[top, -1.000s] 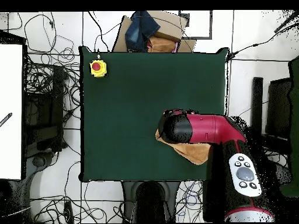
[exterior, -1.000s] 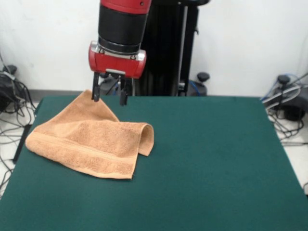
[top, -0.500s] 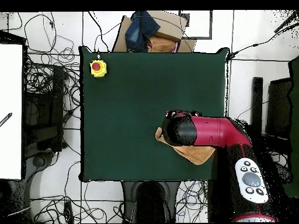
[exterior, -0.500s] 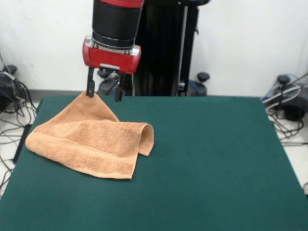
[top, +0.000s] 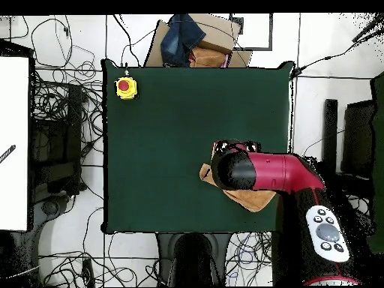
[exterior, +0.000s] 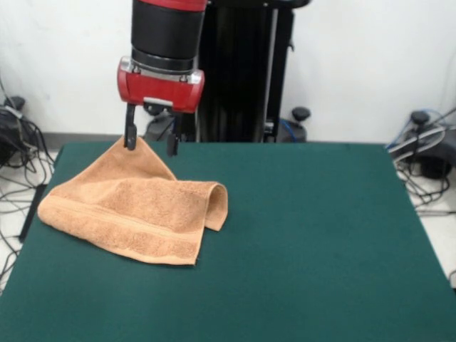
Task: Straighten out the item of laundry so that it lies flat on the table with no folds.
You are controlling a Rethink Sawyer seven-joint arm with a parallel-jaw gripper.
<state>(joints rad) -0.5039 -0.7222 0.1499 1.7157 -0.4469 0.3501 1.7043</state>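
The gripper (exterior: 151,144) hangs with its two fingers spread apart, empty, high over the near edge of the peach-orange towel (exterior: 132,206). The towel lies on the left part of the green bench (exterior: 306,242), its right side folded over on itself in a rounded loop.

Table (exterior: 320,235) bare beside towel (exterior: 135,206); yellow button box (top: 126,88) cornered.

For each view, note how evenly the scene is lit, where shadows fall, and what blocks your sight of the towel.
Front view: soft, even light, no glare on the table; a faint shadow under the towel at its folded edge. Overhead view: flat light, and the arm covers most of the towel.
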